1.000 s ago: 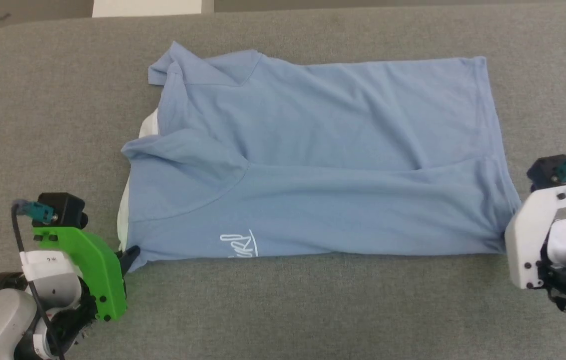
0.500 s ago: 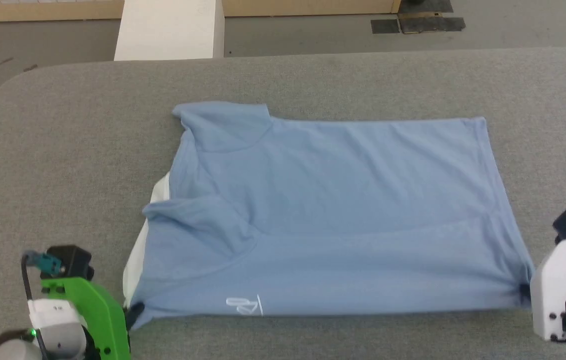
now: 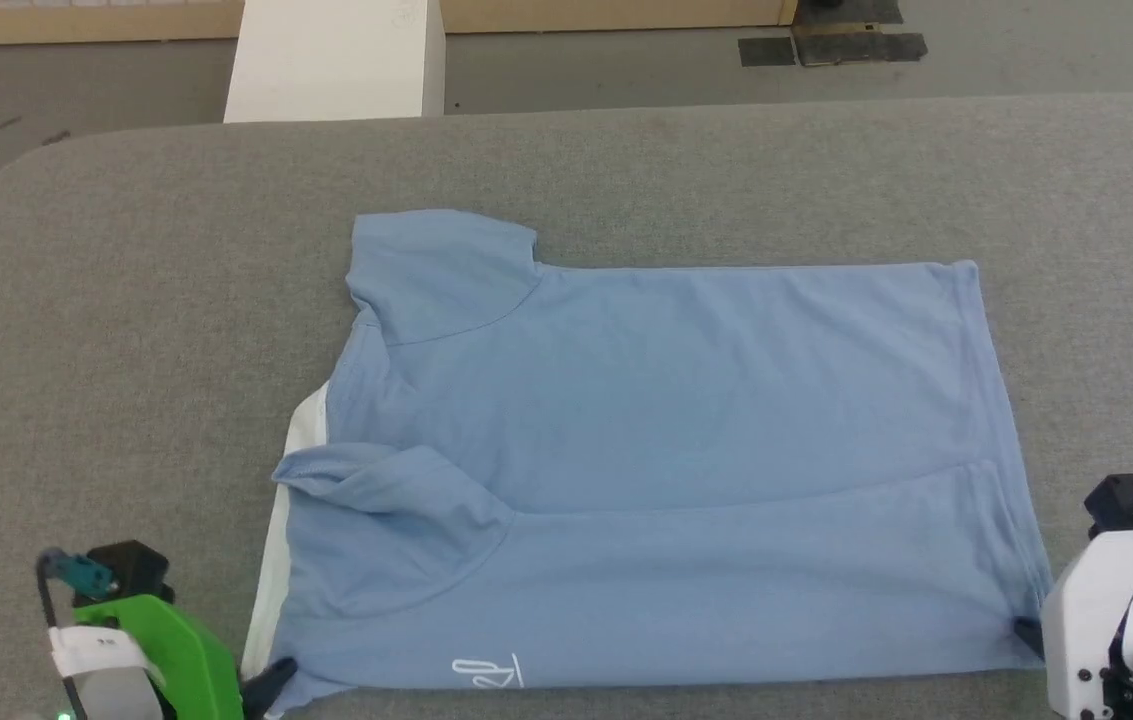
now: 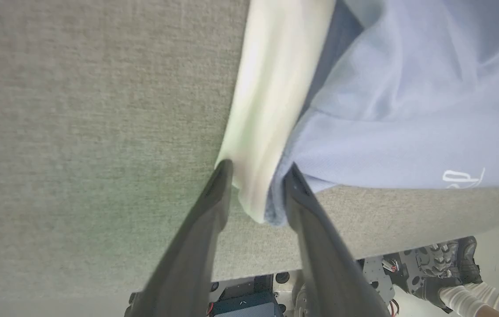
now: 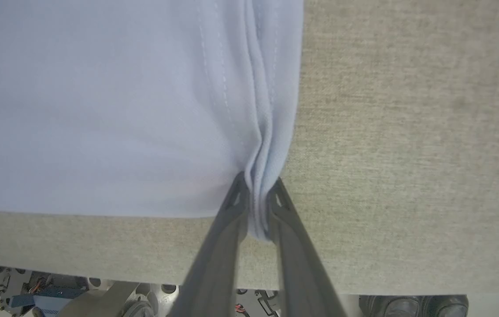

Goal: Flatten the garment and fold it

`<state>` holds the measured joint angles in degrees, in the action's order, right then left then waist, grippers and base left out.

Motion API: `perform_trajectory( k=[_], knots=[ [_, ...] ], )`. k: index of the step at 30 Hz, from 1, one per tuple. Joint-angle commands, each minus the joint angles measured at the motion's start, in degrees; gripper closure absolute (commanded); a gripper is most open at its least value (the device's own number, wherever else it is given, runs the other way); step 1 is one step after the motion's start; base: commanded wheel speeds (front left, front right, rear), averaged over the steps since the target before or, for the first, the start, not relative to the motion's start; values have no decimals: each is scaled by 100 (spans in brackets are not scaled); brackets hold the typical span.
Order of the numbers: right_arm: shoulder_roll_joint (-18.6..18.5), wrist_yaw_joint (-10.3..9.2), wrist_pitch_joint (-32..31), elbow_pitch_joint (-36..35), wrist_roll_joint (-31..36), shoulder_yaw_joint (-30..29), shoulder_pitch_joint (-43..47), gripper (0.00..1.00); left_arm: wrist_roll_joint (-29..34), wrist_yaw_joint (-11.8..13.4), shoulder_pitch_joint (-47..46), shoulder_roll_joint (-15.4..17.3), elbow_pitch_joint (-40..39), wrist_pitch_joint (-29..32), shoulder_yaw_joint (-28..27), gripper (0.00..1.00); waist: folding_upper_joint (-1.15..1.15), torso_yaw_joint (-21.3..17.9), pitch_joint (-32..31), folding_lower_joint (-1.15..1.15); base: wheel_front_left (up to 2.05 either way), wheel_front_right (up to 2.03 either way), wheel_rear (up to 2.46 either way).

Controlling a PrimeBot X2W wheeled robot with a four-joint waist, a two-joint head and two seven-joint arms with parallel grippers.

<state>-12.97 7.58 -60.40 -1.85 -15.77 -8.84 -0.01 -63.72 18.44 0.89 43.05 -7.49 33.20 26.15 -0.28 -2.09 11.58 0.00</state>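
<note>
1. Here, the fingers of the left gripper [image 4: 259,168] stand apart around the collar corner [image 4: 253,193] of the garment [image 3: 686,440]; withdrawing could snag it.
2. The right gripper [image 5: 256,184] pinches the hem corner [image 5: 260,207]; any tug bunches it.
3. Farther ahead on the table [image 3: 126,350], the flipped sleeve [image 3: 396,490] may crease.

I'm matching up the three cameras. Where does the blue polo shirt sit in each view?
Head view: polo shirt spread across the middle, white collar at its left end.
Left wrist view: polo shirt at upper right, a corner of the white collar between the left gripper's parted jaws.
Right wrist view: polo shirt at upper left, its hem corner bunched between the right gripper's jaws.
Shared landmark: the grey table under it.
</note>
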Motion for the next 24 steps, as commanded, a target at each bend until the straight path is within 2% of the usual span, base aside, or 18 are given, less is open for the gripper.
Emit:
perform_trajectory(
  k=[1, 7, 10, 14, 18, 24],
  knots=[
    [-105, -9, 75, -3, 18, -19, -104, 0, -35, 16, -46, 97, 16, -46, -86, 0, 28, -26, -79, 0, 0, 0, 0],
    [-337, -9, 50, -280, -243, -49, -328, 0, 54, 158, -141, 419, -592, -75, -354, 0, 28, -76, -353, 0, 0, 0, 0],
    [-407, -9, 77, -493, -327, -195, -495, 0, 130, 316, -257, 602, -963, -49, -517, 0, 28, -101, -464, 0, 0, 0, 0],
    [-339, -9, 475, -719, -342, -453, -774, 0, 301, 363, -563, 541, -1228, -502, -857, 0, 28, -110, -508, 0, 0, 0, 0],
    [-329, -9, 1264, -786, -283, -548, -981, 0, 518, 211, -887, 172, -955, -1369, -1153, 0, 28, -124, -494, 0, 0, 0, 0],
    [-356, -9, 2586, -683, -233, -484, -1137, 0, 1103, -448, -1273, -344, -285, -2862, -1135, 0, 28, -163, -375, 0, 0, 0, 0]
  ],
)
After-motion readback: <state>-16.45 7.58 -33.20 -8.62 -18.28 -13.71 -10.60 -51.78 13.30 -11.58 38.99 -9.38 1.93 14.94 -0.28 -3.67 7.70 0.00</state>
